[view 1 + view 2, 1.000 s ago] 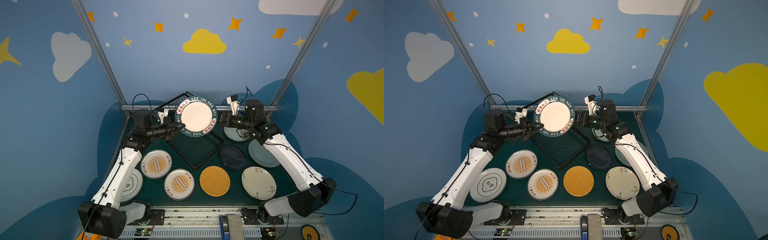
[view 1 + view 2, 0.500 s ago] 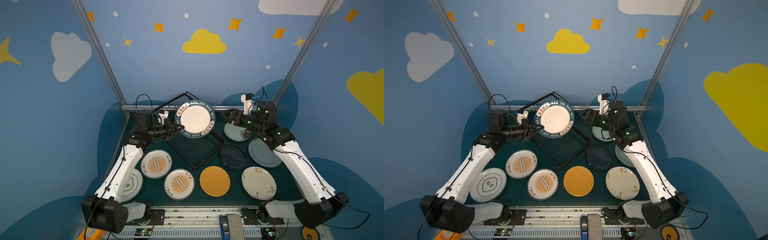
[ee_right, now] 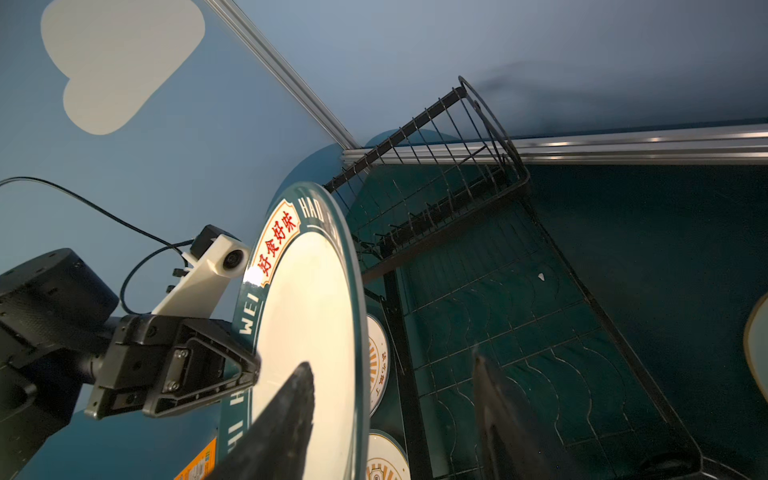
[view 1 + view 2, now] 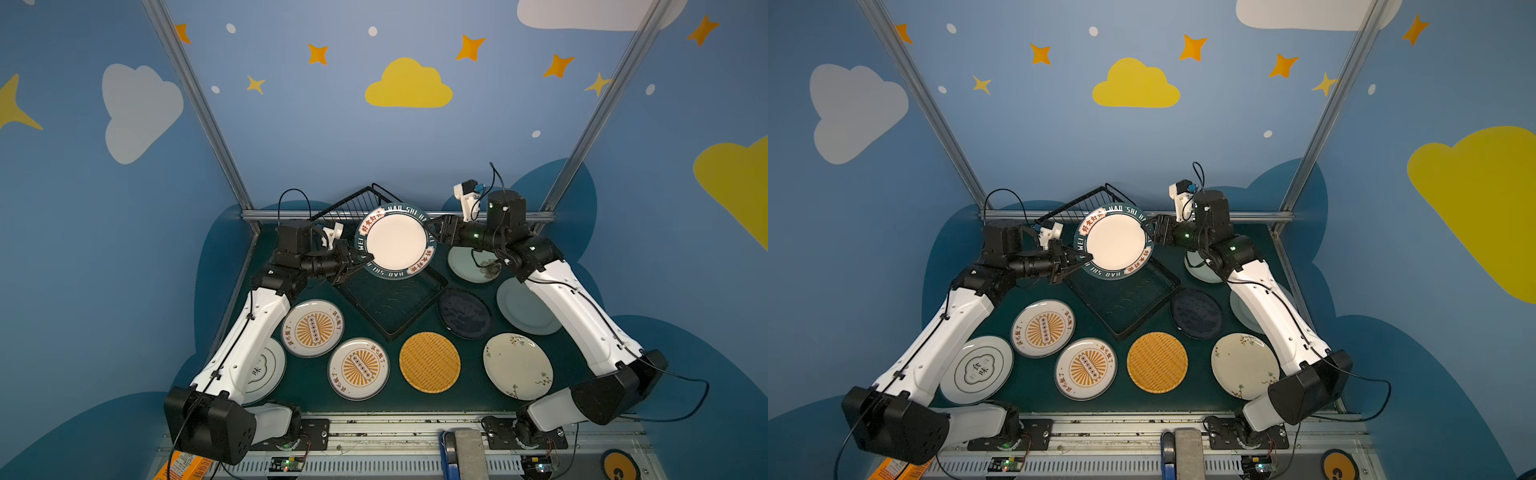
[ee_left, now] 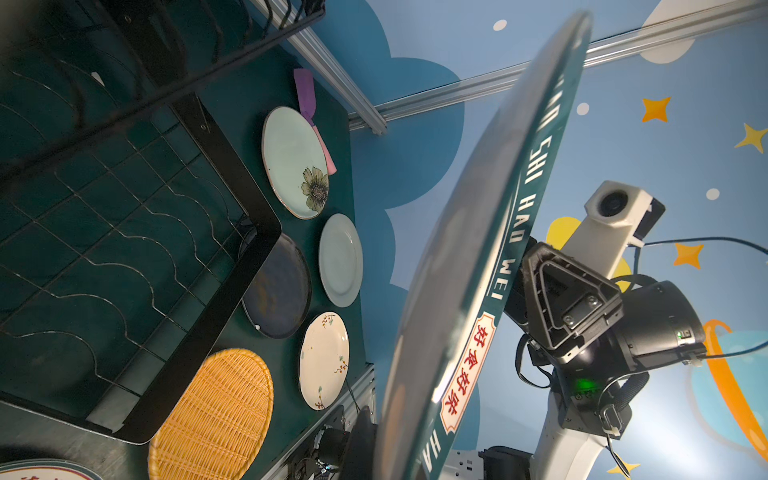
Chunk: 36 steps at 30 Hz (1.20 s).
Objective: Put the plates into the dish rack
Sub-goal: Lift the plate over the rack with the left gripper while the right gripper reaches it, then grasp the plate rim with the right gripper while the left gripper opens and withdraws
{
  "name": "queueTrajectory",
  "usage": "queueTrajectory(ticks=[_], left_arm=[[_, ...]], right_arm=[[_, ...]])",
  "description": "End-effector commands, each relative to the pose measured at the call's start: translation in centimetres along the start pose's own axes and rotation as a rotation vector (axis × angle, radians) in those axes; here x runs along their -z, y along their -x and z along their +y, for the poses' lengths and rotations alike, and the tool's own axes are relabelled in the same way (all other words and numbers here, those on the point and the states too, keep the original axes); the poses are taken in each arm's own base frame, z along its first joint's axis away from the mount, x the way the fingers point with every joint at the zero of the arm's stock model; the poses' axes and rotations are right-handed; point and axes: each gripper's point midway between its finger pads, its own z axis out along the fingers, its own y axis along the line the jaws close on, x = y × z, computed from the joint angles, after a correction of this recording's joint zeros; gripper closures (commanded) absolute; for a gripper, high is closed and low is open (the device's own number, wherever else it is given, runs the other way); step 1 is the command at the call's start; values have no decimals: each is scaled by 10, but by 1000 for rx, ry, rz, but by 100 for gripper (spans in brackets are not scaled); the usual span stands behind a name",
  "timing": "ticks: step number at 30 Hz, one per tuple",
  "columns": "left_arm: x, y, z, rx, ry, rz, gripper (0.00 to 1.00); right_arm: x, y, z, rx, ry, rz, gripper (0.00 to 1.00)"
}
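Observation:
The white plate with a lettered teal rim (image 4: 395,243) (image 4: 1115,243) hangs upright above the black wire dish rack (image 4: 415,322) (image 4: 1079,208). My left gripper (image 4: 361,259) (image 4: 1084,259) is shut on its left rim; in the left wrist view the plate (image 5: 536,208) stands edge-on in that grip. My right gripper (image 4: 434,232) (image 4: 1150,228) is at the right rim. In the right wrist view its fingers (image 3: 291,407) stand apart around the rim of the plate (image 3: 307,311), open. The rack's slotted tier (image 3: 457,166) is behind.
Flat on the green mat lie two sunburst plates (image 4: 312,328) (image 4: 358,368), an orange woven plate (image 4: 429,361), a navy plate (image 4: 464,313), a pale green plate (image 4: 525,307), a cream floral plate (image 4: 517,365) and a flowered plate (image 4: 473,266). A purple-and-pink spatula (image 5: 309,99) lies by the back rail.
My right gripper drew back to the right, then came in again to the plate's right rim, its jaws widening and then narrowing. The left gripper kept hold of the plate.

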Motion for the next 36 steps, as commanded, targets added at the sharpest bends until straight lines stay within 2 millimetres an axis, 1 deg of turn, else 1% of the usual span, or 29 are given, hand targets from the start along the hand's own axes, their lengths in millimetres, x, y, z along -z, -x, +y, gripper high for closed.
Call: queueTrajectory(ticks=[1, 3, 4, 9, 12, 16, 22, 24, 25, 26, 27, 30, 31, 32, 33, 36], left_arm=[[8, -1, -31, -102, -72, 3, 96], [7, -1, -30, -102, -72, 10, 96], [7, -1, -31, -103, -75, 12, 96], [5, -1, -34, -107, -95, 29, 96], [4, -2, -35, -106, -106, 39, 96], [2, -1, -33, -109, -98, 49, 96], [-6, 8, -26, -93, -103, 63, 96], [-6, 13, -25, -91, -103, 62, 96], [-6, 15, -24, -88, -103, 59, 93], [-5, 18, -22, -79, -100, 55, 84], [-3, 20, -21, -71, -98, 48, 68], [9, 25, -16, -49, -87, 12, 30], [16, 27, -13, -36, -79, -8, 14], [24, 28, -11, -31, -72, -27, 3], [33, 28, -9, -28, -61, -46, 0], [64, 24, -2, -25, -15, -120, 0]], right_arm=[[5, 5, 15, 25, 41, 3, 55], [5, 3, 16, 20, 42, 10, 64], [5, 2, 15, 17, 40, 14, 67], [-1, -7, 11, 9, 26, 69, 70], [-4, -10, 14, 9, 41, 90, 71], [-2, -11, 19, 5, 63, 81, 79], [6, -9, 33, 7, 127, 69, 99], [10, -6, 37, 17, 137, 50, 100], [12, -4, 37, 23, 137, 40, 100], [14, -2, 38, 33, 136, 29, 100], [14, 0, 37, 38, 128, 17, 100], [16, 13, 31, 55, 73, -40, 100], [17, 20, 28, 62, 49, -68, 100], [17, 27, 25, 72, 25, -96, 100], [17, 33, 23, 79, 6, -116, 100], [14, 57, 23, 113, -33, -186, 100]])
